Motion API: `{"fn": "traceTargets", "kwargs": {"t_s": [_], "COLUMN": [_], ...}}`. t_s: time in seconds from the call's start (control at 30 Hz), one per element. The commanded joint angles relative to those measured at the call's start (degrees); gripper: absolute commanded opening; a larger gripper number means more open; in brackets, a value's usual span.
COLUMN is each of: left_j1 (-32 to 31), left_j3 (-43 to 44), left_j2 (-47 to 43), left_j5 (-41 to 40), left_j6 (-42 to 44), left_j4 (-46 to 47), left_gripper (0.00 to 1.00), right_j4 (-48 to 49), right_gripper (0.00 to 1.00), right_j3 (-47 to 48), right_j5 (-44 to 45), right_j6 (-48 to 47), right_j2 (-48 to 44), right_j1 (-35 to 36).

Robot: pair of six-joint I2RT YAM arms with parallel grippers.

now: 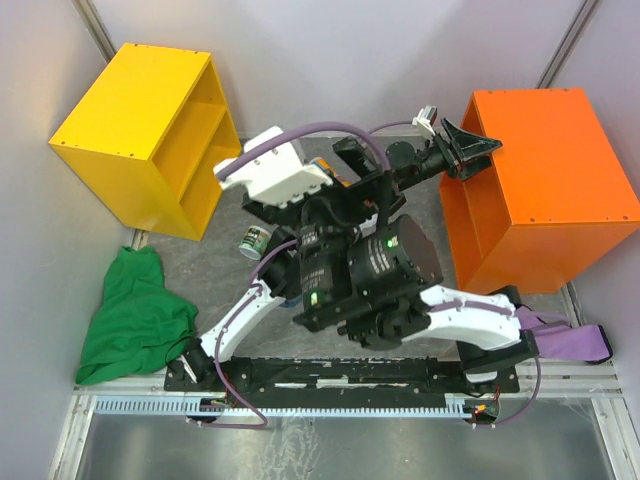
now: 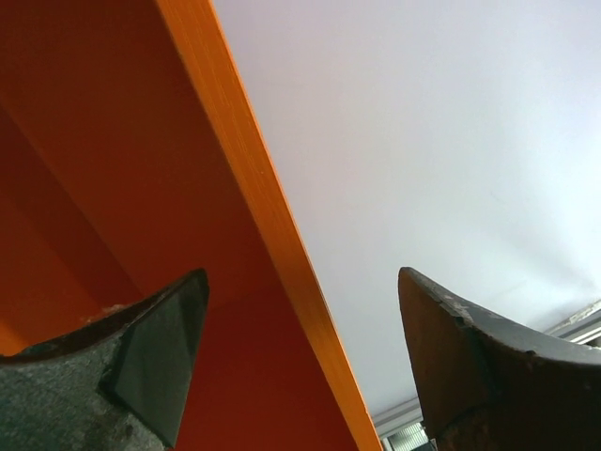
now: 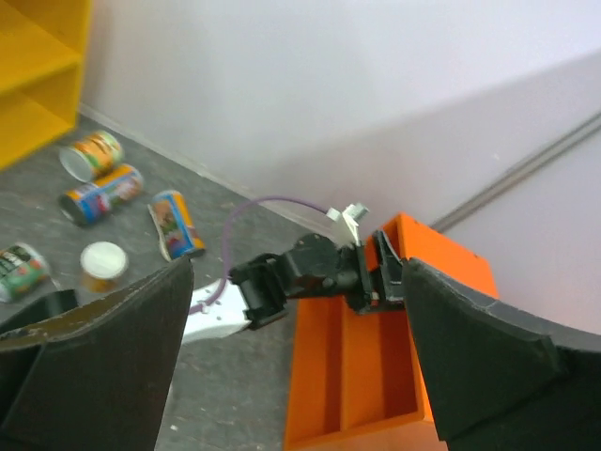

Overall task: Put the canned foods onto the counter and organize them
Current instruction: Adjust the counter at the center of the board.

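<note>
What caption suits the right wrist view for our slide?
Open right tool frames the left arm at the orange cabinet; five cans wait on the grey table.

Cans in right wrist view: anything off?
Yes. At least three lie tipped on their sides on the table near the yellow cabinet: orange can, blue can, multicolour can. The white-lidded can stands upright.

the counter (image 1: 560, 160) is bright orange, the cabinet (image 1: 130, 130) yellow, the cloth (image 1: 135, 315) deep green. the cans (image 3: 101, 194) wear busy labels in orange, blue and green; one lid (image 3: 103, 258) is white. the cable (image 1: 320, 128) is purple, the table (image 3: 235, 404) mottled grey.
</note>
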Motion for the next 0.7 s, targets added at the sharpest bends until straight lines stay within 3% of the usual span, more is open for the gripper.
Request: {"fn": "traceTargets", "kwargs": {"t_s": [0.0,0.17,0.27,0.33,0.47,0.67], "left_j1": [0.7,1.0,1.4,1.7,2.2,2.4], "left_j3": [-0.4,-1.7,-2.0,-1.8,-1.7,2.4], "left_j2": [-1.8,-2.0,-2.1,-1.9,-1.8,0.2], "left_j5": [2.9,4.7,5.3,5.4,5.3,4.3], "left_j6": [-1.3,-1.3,-1.2,-1.1,-1.0,-0.6], "left_j4": [6.2,8.4,8.8,9.1,9.3,8.7], "left_gripper": [0.88,0.89,0.89,0.90,0.90,0.91], "right_j4": [-20.9,-52.1,-62.5,-70.9,-73.3,-75.1], "right_gripper": [0.99,0.99,0.99,0.99,0.99,0.97], "right_j3": [12.2,13.7,13.9,16.6,6.4,-0.8], "right_j5": [0.0,-15.0,-27.0,-39.1,-59.0,-59.0], "right_j6": [17.8,51.3,62.1,72.3,88.8,93.7], "right_j2": [1.6,-1.7,-3.5,-4.5,-11.3,-16.4], "right_j1": [5.3,8.5,7.4,2.7,-10.8,-20.8]}}
